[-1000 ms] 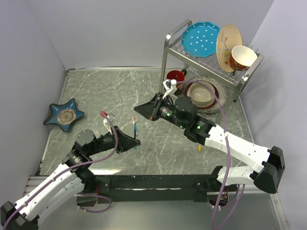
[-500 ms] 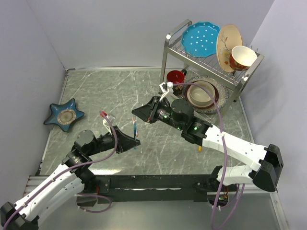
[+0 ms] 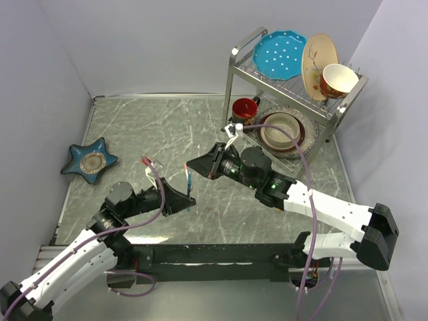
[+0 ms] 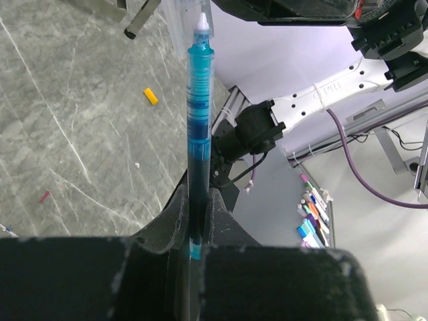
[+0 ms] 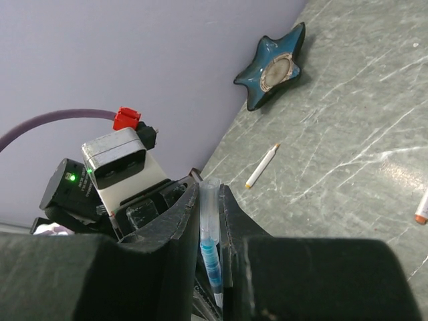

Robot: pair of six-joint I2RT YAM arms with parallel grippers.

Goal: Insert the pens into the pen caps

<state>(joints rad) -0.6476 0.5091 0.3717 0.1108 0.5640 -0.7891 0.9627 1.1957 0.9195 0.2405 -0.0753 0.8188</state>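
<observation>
My left gripper (image 3: 191,197) is shut on a blue-teal pen (image 4: 199,127) and holds it upright, white tip on top; the fingers (image 4: 175,217) clamp its lower end. My right gripper (image 3: 191,164) is shut on a clear pen cap (image 5: 209,207) with a blue inner part, right at the pen's upper end (image 3: 187,175). The cap's clear edge (image 4: 176,23) shows just beside the pen tip; I cannot tell if they touch. A yellow-orange cap (image 3: 278,206) and a red-orange cap (image 4: 45,196) lie on the table. A white pen (image 5: 262,166) lies on the table.
A blue star-shaped dish (image 3: 89,160) sits at the left. A metal dish rack (image 3: 233,73) with plates, a cup and bowls stands at the back right, a red mug (image 3: 245,107) beside it. Another orange-ended pen (image 5: 421,208) shows at the right wrist view's edge.
My right gripper has moved down and nearer, bringing the clear cap to the upper end of the blue-teal pen. The left gripper and its pen have stayed still.
</observation>
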